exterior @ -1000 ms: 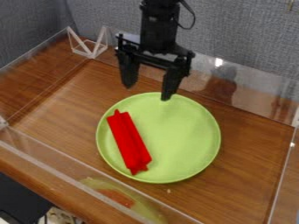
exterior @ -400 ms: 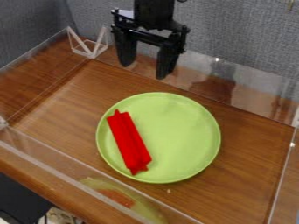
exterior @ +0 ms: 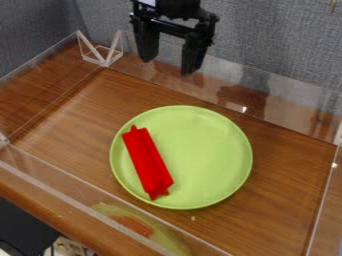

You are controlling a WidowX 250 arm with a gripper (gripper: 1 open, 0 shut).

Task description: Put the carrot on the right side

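Note:
The carrot, a bright red blocky bar, lies on the left part of the round lime-green plate, running from upper left to lower right. My gripper hangs well above and behind the plate, near the back wall. Its two dark fingers stand wide apart with nothing between them, far from the carrot.
The plate rests on a brown wooden table enclosed by low clear plastic walls. A white wire stand sits at the back left corner. A grey fabric backdrop closes the rear.
The gripper has risen and drawn back from just over the plate's far rim to high near the back wall, staying open. The carrot has not moved.

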